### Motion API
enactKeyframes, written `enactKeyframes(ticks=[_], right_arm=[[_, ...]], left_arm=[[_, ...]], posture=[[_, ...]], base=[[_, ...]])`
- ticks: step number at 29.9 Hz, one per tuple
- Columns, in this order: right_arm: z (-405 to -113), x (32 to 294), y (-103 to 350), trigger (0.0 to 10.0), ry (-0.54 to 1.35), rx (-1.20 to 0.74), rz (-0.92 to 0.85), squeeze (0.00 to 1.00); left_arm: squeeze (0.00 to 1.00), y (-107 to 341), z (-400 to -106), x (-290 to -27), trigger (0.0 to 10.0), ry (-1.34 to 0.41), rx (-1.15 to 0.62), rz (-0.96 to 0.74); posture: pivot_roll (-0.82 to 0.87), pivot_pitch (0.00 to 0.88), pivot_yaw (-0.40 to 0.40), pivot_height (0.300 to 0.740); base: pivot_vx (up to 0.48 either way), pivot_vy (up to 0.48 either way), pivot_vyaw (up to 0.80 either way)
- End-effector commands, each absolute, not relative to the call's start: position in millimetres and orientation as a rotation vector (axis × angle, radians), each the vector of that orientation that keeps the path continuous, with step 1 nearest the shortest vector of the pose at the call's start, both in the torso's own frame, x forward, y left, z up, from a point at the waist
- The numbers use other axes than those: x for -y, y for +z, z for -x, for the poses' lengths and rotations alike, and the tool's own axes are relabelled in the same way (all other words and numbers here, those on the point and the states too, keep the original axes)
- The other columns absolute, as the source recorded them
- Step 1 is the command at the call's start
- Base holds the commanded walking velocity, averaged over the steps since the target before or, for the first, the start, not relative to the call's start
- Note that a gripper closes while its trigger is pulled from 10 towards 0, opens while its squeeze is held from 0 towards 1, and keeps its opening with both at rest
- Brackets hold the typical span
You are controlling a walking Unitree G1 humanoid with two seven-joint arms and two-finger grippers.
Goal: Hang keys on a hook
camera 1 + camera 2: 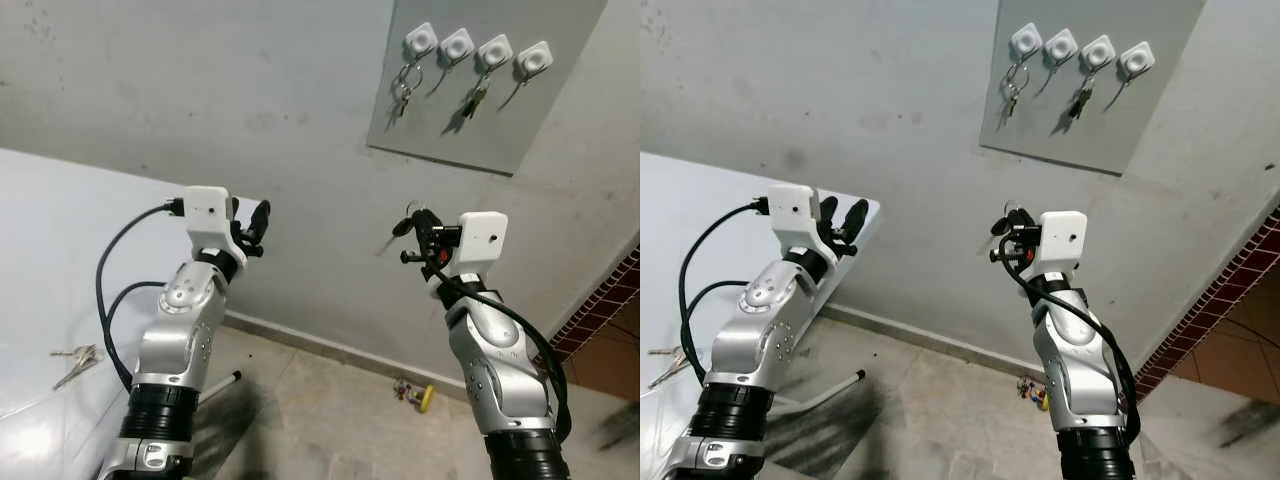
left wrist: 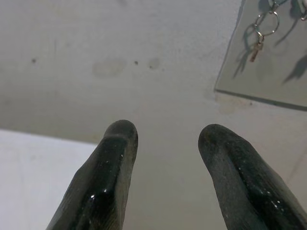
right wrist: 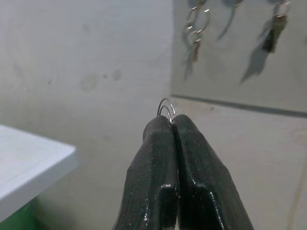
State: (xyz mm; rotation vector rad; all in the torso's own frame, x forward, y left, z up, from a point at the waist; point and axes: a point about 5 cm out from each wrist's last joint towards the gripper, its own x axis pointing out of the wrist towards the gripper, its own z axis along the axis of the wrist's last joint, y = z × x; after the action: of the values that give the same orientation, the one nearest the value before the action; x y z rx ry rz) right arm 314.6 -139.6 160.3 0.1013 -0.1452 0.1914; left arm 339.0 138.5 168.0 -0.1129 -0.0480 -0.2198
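Keys (image 1: 400, 228) sit pinched by their ring in your right gripper (image 3: 171, 120), jaws pressed together, raised toward the wall, below the grey board (image 1: 480, 80) with four white hooks (image 1: 458, 45). Your left gripper (image 2: 165, 139) is raised with jaws spread, holding nothing. Another key set (image 1: 75, 358) lies on the white bench (image 1: 40, 260).

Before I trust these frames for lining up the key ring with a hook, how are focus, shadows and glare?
Right wrist view: the key ring pinched in the right tool is sharp; the hung keys behind are soft. Left eye view: the hooks cast hard slanted shadows on the gray panel, and the white tabletop shows glare. Left wrist view: left tool fingertips are slightly soft.
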Motion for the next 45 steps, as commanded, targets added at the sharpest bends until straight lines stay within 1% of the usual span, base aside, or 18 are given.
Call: enactKeyframes(ticks=[1,9,39,45], right_arm=[[-315.6,145.1,163.0,10.0,0.174,0.145,-0.116,0.0],[-314.4,147.6,163.2,10.0,0.151,0.164,-0.116,0.0],[-310.1,146.4,162.0,10.0,0.174,0.151,-0.111,0.0],[-309.4,146.3,161.9,10.0,0.181,0.147,-0.109,0.0]], left_arm=[[0.0,173.2,-339.7,-132.1,10.0,-0.247,0.056,0.111],[0.0,174.4,-340.4,-132.4,10.0,-0.249,0.053,0.108],[0.0,176.1,-342.4,-139.3,10.0,-0.203,0.046,0.134],[0.0,178.2,-341.9,-140.2,10.0,-0.175,0.07,0.126]], posture=[[-0.08,0.0,-0.059,0.74],[-0.09,0.0,-0.053,0.74],[-0.1,0.0,-0.041,0.74],[-0.1,0.0,-0.041,0.74]], base=[[0.364,0.0,-0.7],[0.35,0.0,-0.68],[0.328,0.0,0.0],[0.0,0.0,0.0]])
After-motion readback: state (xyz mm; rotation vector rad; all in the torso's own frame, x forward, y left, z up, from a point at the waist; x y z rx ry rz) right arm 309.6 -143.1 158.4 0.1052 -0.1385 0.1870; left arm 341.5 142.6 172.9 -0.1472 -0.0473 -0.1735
